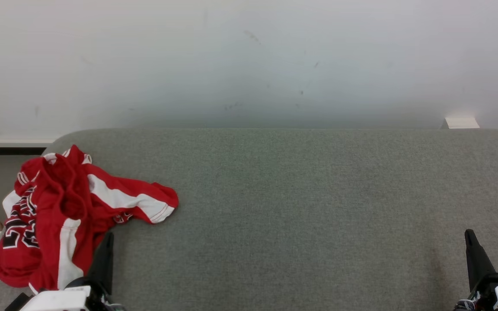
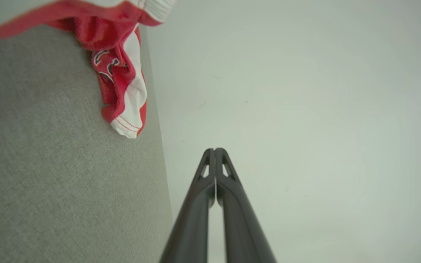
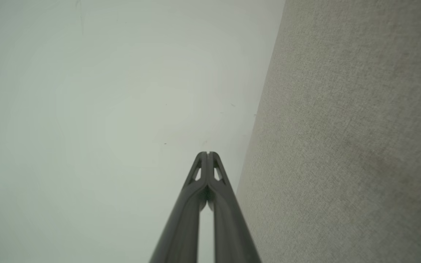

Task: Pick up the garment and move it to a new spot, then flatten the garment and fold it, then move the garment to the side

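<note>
Red-and-white crumpled jersey garment (image 1: 71,207) lies heaped at the left end of the wide grey fabric table (image 1: 301,194) (nothing begun yet). The left gripper (image 1: 109,236) near it and the right gripper (image 1: 469,234) far off both hang empty, fingers pressed together; pickup, flattening and folding all remain.

L fingers (image 1: 104,259) & R fingers (image 1: 475,255) pressed together, empty, pointing fwd.

Crumpled red garment (image 1: 71,211) lies on grey table (image 1: 301,207).
</note>
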Available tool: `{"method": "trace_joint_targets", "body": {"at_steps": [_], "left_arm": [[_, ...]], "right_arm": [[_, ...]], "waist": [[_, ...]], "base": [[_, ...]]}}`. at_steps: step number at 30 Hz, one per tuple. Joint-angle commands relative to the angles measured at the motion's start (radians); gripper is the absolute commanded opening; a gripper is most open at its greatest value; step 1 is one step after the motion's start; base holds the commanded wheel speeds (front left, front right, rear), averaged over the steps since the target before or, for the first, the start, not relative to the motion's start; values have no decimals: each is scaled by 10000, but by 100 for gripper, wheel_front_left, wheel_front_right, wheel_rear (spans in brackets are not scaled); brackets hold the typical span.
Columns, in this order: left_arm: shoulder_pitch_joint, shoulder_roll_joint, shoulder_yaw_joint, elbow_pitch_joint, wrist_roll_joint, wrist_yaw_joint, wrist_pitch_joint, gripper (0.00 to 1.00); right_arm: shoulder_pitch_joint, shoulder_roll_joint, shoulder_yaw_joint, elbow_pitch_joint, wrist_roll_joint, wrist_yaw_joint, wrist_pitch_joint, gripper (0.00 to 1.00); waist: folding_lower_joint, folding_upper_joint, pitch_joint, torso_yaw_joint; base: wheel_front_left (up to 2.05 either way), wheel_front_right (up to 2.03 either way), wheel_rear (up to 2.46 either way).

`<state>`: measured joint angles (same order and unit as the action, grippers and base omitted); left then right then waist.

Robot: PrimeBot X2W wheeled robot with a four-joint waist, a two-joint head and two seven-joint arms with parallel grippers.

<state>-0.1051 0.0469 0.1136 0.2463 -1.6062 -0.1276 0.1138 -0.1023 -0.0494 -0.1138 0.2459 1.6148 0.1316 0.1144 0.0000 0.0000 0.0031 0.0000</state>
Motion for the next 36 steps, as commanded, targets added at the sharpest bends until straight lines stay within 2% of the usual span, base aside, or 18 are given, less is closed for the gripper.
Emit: {"method": "trace_joint_targets", "body": {"at_steps": [1,22,23,27,36], "left_arm": [[-68,65,17,-31,-129,-68,37,0],[-68,65,17,-31,-129,-68,37,0],[0,0,0,-1,0,0,-1,100],[211,-91,-29,258,9,47,-36,100],[149,-72,-159,-131,180,37,-500,100]], "right_arm": [[-114,-20,-36,-37,-45,-18,33,0],[-114,-20,-32,-37,-42,-18,30,0],[-1,0,0,-1,-1,0,0,100],[215,106,59,239,-12,2,-29,100],[146,62,532,-135,-319,0,-487,100]], "waist": [[0,0,0,0],[0,0,0,0],[0,0,0,0],[0,0,3,0],[0,0,8,0]], "base": [[0,0,0],[0,0,0],[0,0,0],[0,0,0],[0,0,0]]}}
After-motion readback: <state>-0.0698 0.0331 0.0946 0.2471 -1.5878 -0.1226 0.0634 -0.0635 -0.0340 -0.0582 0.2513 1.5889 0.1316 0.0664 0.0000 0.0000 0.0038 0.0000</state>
